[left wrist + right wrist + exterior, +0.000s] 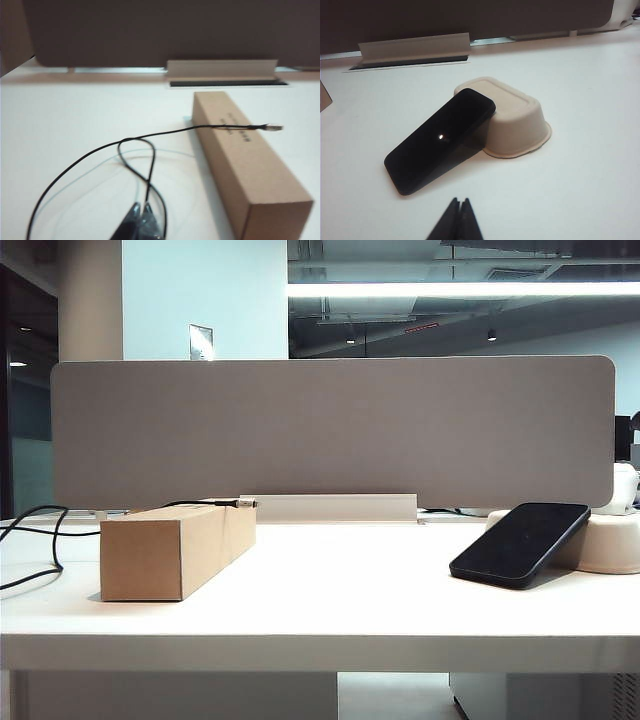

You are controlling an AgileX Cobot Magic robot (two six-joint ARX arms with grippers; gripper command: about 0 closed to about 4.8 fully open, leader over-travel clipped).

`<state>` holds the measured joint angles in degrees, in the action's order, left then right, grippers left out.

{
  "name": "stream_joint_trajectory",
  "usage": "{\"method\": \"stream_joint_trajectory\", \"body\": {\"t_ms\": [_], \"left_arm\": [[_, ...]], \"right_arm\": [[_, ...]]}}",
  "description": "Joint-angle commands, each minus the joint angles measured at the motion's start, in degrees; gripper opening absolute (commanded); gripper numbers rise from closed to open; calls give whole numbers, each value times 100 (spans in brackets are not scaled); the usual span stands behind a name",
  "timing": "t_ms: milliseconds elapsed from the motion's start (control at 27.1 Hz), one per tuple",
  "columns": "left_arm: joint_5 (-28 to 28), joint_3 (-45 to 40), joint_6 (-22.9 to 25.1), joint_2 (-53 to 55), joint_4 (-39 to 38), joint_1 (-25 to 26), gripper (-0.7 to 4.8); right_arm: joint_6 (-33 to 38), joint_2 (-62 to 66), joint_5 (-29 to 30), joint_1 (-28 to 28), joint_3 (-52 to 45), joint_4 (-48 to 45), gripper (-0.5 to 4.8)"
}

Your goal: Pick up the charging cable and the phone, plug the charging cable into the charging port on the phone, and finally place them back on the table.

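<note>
The black charging cable (30,540) loops on the white table (330,590) at the left. Its cord runs up over a cardboard box (175,550), and the silvery plug tip (245,503) sticks out past the box's right edge. The black phone (520,543) leans screen-up against an off-white tray (612,540) at the right; its charging port cannot be made out. Neither gripper shows in the exterior view. My left gripper (141,205) is shut and empty, just short of the cable's loop (150,150), with the plug tip (274,127) farther off. My right gripper (460,201) is shut and empty, a little short of the phone (440,140).
A grey fabric divider panel (330,430) closes off the back of the table, with a pale metal bracket (330,507) at its foot. The box (245,160) lies lengthwise beside the cable loop. The upturned tray (512,122) props the phone's far end.
</note>
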<state>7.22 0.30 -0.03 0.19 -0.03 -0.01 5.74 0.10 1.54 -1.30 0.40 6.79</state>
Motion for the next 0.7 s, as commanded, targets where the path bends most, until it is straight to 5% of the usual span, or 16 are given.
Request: {"method": "stream_joint_trajectory", "body": {"t_ms": [37, 701], "left_arm": [[498, 111, -24, 4, 98, 9, -6], [726, 839, -87, 131, 98, 7, -6]], "right_arm": [[48, 13, -35, -13, 133, -103, -2], [179, 778, -9, -13, 1139, 0, -1]]}}
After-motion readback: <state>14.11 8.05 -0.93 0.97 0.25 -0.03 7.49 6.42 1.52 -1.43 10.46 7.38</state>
